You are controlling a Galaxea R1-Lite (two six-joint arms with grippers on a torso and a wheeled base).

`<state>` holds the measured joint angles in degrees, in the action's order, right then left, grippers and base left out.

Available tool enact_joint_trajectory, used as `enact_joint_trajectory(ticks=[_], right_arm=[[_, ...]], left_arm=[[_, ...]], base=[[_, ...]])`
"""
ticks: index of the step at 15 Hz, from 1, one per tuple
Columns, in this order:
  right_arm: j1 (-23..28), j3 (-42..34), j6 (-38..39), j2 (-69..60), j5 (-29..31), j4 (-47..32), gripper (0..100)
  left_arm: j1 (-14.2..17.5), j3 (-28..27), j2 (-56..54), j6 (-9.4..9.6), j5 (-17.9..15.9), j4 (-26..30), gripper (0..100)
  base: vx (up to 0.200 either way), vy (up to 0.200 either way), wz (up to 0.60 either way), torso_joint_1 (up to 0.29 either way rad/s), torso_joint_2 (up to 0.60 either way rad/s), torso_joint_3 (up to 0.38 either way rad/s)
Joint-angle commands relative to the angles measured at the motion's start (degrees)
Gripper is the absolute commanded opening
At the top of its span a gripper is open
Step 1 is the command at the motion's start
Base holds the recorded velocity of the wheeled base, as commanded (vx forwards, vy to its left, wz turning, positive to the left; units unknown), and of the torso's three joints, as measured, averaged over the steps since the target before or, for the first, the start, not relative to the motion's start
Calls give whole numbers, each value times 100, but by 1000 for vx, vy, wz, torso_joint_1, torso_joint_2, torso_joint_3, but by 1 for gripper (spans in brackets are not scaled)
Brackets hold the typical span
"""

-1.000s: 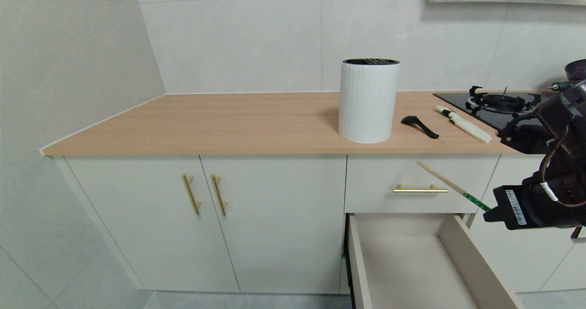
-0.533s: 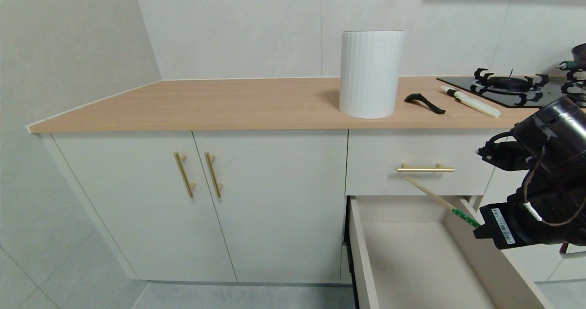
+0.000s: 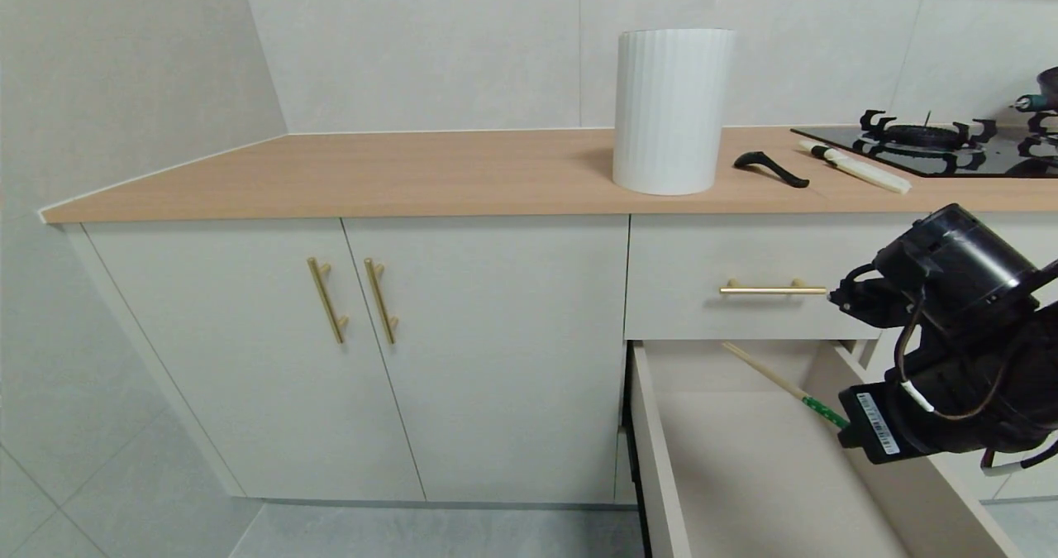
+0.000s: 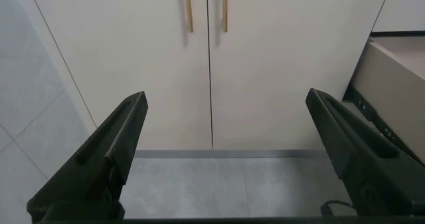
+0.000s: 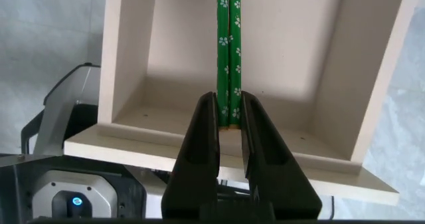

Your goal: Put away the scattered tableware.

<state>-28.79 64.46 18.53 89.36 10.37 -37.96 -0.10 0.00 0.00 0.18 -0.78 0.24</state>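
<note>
Right wrist view showed the right gripper [image 5: 229,114] with fingers clamped on the chopsticks [image 5: 229,44] over the open drawer [image 5: 126,64]; the left gripper [image 4: 226,117] had fingers spread wide, facing the cabinet doors [image 4: 279,51].

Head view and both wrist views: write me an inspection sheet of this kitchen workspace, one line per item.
Surface: wooden countertop, white ribbed holder standing upright on it.
Job's things: chopsticks held over the open drawer; black utensil and cream knife lying on the counter.
Clutter: nothing seen.
Grippers: right gripper shut on the chopsticks; left gripper open, empty.
Cables: cable looped on the right arm.
Surroundings: gas hob, closed cabinet doors, tiled wall.
</note>
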Motion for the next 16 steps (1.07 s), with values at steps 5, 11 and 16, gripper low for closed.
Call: enact_joint_trajectory(ticks=[5,11,16], right_arm=[[23,-127,54,1734,-27,1010,0],[128,-531,63,3167,-132,2741,0],[199,-531,54,3896,-132,3190,0]], left_arm=[[1,0,0,-1,-1,2,100],[1,0,0,-1,-1,2,100],[1,0,0,-1,-1,2,100]], base=[[0,0,0,0,0,0],[0,0,0,0,0,0],[0,0,0,0,0,0]])
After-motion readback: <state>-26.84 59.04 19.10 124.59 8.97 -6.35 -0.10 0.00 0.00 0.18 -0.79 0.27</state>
